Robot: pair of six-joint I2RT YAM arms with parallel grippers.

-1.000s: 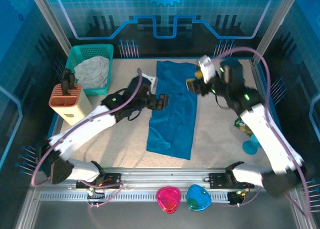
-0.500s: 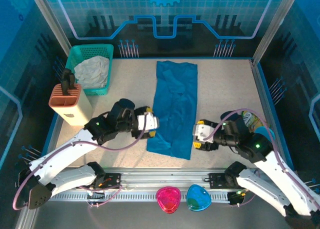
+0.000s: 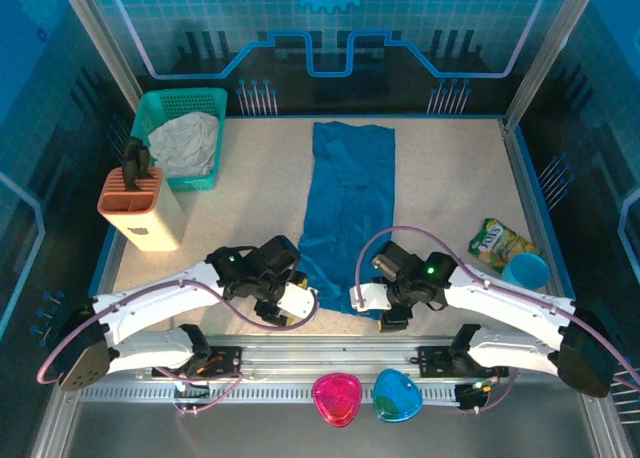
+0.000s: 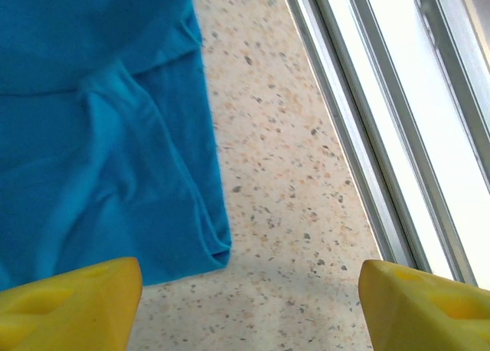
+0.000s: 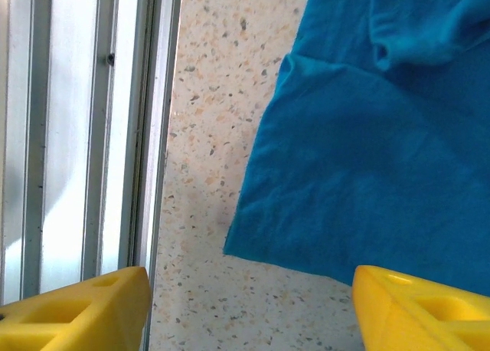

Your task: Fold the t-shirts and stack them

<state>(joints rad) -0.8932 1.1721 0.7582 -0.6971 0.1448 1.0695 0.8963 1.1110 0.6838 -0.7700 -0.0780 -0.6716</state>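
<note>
Top external view: one teal-blue t-shirt (image 3: pixel 348 218) lies as a long narrow strip running straight away from the rail (image 3: pixel 330 353), with its near hem just beyond the rail and its far end well away from it. The left gripper (image 3: pixel 290 303) hovers between the rail and the hem's left corner, the right gripper (image 3: pixel 372 300) between the rail and the right corner. Both wrist views show the yellow fingers (image 4: pixel 69 297) spread apart with nothing between them, a hem corner lying flat just ahead of each pair. Likely risks: the strip looks doubled over lengthwise, so a shallow pinch may take the top layer alone and let the lower one slide out. A pinch set too near the rail would close on bare tabletop and miss the cloth. If one arm lifts sooner or higher than the other, the hem would skew and the fold land crooked. Soft creases near the hem could bunch under a finger. The table (image 3: pixel 260 198) is a pale speckled stone-look top, matte and flat. Far from the rail on the left stands a green basket (image 3: pixel 185 94) holding a grey cloth (image 3: pixel 188 143), and a tan slotted holder (image 3: pixel 140 210) sits nearer the rail than the basket. A snack packet (image 3: pixel 497 244) and a blue cup (image 3: pixel 526 271) lie right of the strip, not far from the rail. Blue-lit clear panels (image 3: pixel 330 28) with grid print wall the cell.
</note>
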